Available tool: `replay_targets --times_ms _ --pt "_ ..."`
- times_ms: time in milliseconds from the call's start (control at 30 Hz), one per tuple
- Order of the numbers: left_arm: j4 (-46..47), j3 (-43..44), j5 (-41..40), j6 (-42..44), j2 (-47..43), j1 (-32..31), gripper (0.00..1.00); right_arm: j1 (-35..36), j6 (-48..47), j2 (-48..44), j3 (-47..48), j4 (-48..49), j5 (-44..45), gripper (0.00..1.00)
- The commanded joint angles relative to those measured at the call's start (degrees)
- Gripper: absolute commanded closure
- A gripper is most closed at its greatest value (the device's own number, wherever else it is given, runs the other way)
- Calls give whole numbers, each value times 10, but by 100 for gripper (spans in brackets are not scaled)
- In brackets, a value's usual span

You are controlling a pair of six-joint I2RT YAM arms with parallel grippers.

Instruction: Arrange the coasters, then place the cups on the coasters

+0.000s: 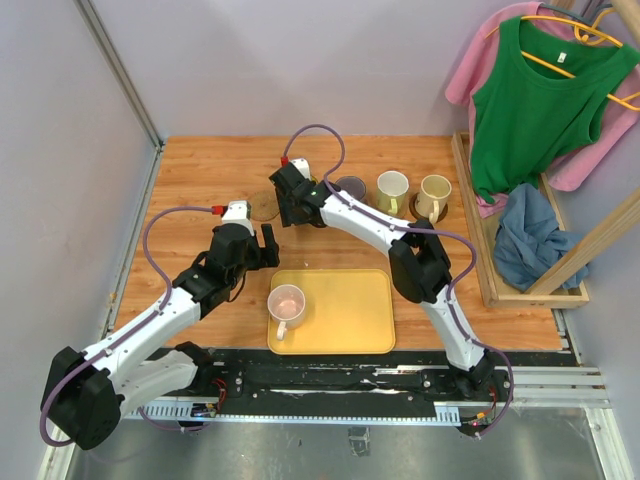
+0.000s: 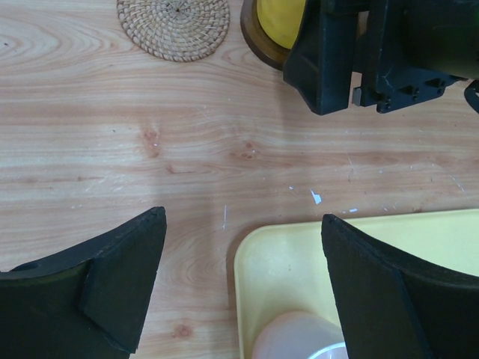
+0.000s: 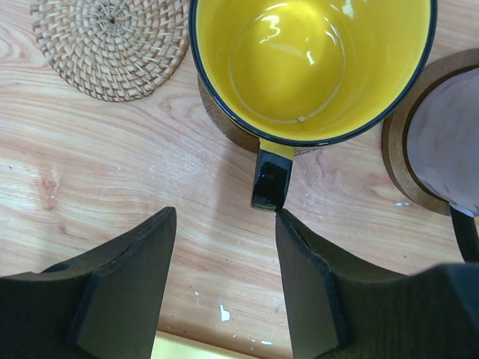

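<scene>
**Four cups in the far row, a fifth on the tray**

The yellow cup (image 3: 310, 67) stands upright on a dark brown coaster (image 3: 221, 123). Its dark handle points back toward the right gripper (image 3: 224, 217). That gripper's jaws are parted to a middling width with only bare wood between them, and it grips nothing. The tip of one finger (image 3: 307, 269) lies just beside the end of the handle.

Just beside the yellow cup, on its left, a tan woven coaster (image 3: 112, 45) lies on the table (image 2: 112, 134) with nothing on it. On the cup's right, the grey-purple cup (image 1: 350, 186) sits on a second dark coaster (image 3: 397, 153). Further right are the pale green-white cup (image 1: 392, 188) and then the cream cup (image 1: 435, 195). A third dark coaster (image 1: 443, 213) shows under the cream cup's base. Whether a disc lies under the pale cup cannot be told.

Nearer the arms, the pink cup (image 1: 287, 301) stands upright on the left part of the yellow tray (image 1: 350, 325). The left gripper (image 2: 243, 217) hovers over the tray's far left corner, jaws spread wide and empty. On the table's right end, a wooden rack (image 1: 480, 250) holds a green top (image 1: 535, 110) and other clothes.
</scene>
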Motion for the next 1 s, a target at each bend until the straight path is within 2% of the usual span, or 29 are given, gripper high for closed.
replay_targets --times_ms 0,400,633,767,967 --pt "20 -5 0 -9 -7 4 12 8 -18 -27 -10 21 -7 43" --pt "15 -5 -1 -12 -11 4 12 8 -20 -35 -29 25 -13 43" --pt "2 -1 4 -9 -24 4 11 8 -24 -72 -61 30 -7 43" --pt "-25 9 7 -10 -30 4 11 8 -28 -119 -96 33 -18 42" --pt "-66 15 43 -22 -64 3 8 6 -57 -249 -210 74 4 37"
